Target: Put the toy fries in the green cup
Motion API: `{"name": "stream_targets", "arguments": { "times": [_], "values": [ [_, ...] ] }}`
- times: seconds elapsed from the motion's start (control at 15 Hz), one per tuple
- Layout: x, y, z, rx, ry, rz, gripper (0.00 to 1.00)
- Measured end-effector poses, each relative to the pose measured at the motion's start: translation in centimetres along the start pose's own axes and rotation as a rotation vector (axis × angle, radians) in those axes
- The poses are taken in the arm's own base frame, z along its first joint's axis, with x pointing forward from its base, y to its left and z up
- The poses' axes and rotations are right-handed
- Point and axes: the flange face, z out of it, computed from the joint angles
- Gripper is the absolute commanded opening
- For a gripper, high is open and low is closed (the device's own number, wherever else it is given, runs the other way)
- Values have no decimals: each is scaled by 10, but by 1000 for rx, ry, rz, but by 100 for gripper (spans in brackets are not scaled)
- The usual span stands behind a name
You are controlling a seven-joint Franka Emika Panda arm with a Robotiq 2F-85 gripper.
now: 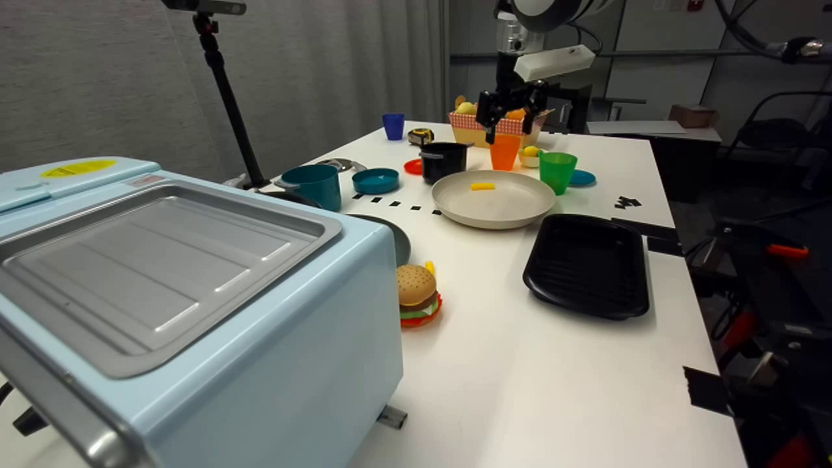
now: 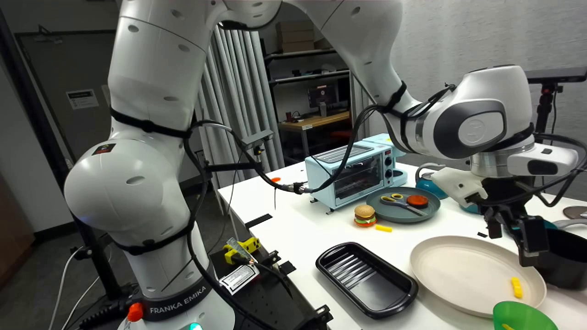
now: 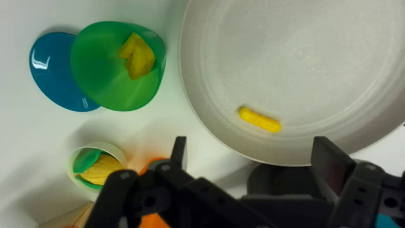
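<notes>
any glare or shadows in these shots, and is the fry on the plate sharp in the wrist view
In an exterior view, bright streaks on the gray tray; in the wrist view, white glare on the blue dish, soft shadows beside the cream cup, the toy fry on the plate fairly crisp; in an exterior view, dim floor beside a bright table.

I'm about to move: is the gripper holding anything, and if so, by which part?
Nothing is held: the gripper stands open, jaws wide apart; a yellow toy fry lies on the plate.
</notes>
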Motion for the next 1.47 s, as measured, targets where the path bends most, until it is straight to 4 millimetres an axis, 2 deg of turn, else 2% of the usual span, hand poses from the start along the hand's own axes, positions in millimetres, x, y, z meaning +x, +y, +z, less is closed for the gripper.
{"name": "stream_targets", "arguments": {
  "times": [0.2, 0.47, 1.13, 1.47],
  "values": [
    [6, -9, 1, 20, -48, -160, 100],
    [16, -10, 9, 18, -107, -314, 100],
    [19, -12, 15, 12, -115, -340, 100],
    [16, -19, 23, -15, -121, -414, 100]
  ]
}}
